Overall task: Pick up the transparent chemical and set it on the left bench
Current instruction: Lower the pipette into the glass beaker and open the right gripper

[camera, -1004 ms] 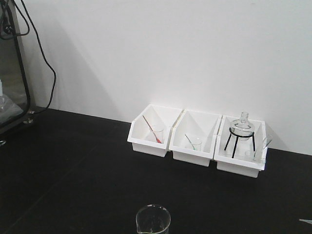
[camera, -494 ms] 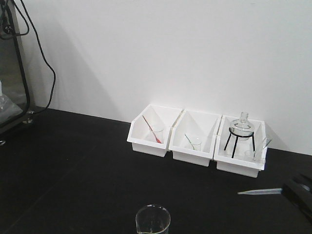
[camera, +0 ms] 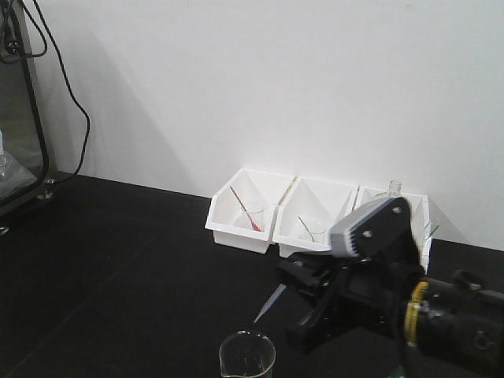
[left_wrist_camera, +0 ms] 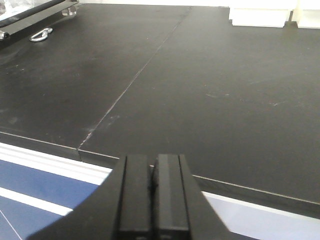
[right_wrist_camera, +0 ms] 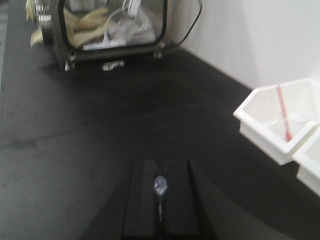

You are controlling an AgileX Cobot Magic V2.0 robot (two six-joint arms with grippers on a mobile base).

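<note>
My right gripper (camera: 298, 277) is shut on a thin clear pipette (camera: 269, 305), whose tip slants down-left over the black bench towards a clear glass beaker (camera: 246, 356) at the front edge. In the right wrist view the pipette (right_wrist_camera: 160, 186) shows as a small bright end between the shut fingers (right_wrist_camera: 145, 200). Whether it holds any transparent chemical I cannot tell. My left gripper (left_wrist_camera: 152, 167) is shut on nothing, low over the bench's front edge. A seam (left_wrist_camera: 125, 90) divides the bench, with the left bench (left_wrist_camera: 55, 75) beyond it.
Three white bins stand along the wall: the left bin (camera: 228, 227) holds a small beaker with a red stick, the middle bin (camera: 303, 248) a small beaker. The right bin and a flask (camera: 394, 187) are mostly hidden by my arm. A glass-fronted box (right_wrist_camera: 110, 25) stands far left.
The right arm has swept in from the right edge across the front of the bins, carrying the pipette leftward until its tip hangs just above and right of the beaker.
</note>
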